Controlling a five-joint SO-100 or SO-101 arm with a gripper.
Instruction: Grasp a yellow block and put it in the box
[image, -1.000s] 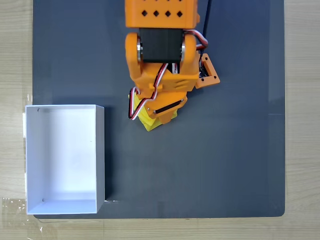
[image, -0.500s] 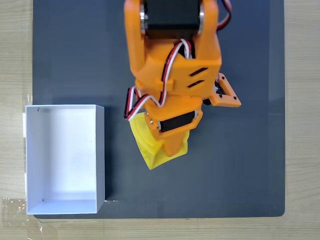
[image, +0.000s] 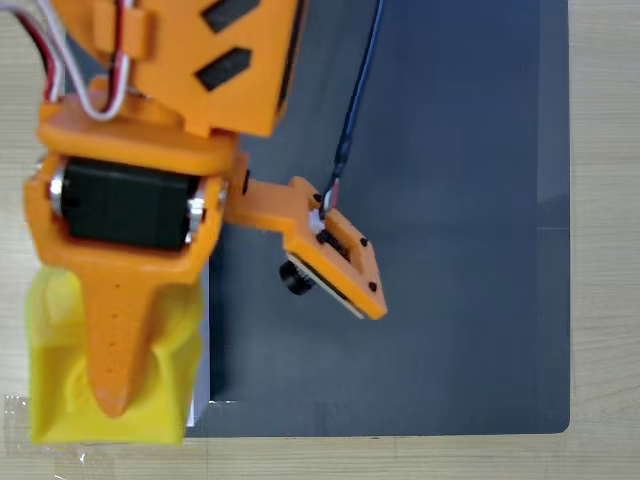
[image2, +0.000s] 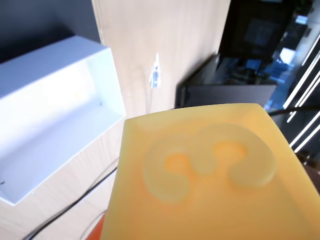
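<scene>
In the fixed view my orange gripper (image: 110, 392) is raised close to the camera at the lower left, shut on the yellow block (image: 55, 400). One pointed orange finger lies across the block's top; the other finger is hidden. The arm and block cover nearly all of the white box, of which a thin strip of its right wall (image: 204, 345) shows. In the wrist view the yellow block (image2: 210, 200) is very close, with a raised curved mark on its face, and the open white box (image2: 55, 115) lies below it to the left.
A dark grey mat (image: 460, 200) covers the wooden table (image: 605, 240), with bare room on its right half. The orange wrist camera mount (image: 335, 255) and a black cable (image: 355, 110) stick out to the right of the arm.
The arm has swung left and risen toward the camera, carrying the yellow block from the middle of the mat to above the box area at the lower left.
</scene>
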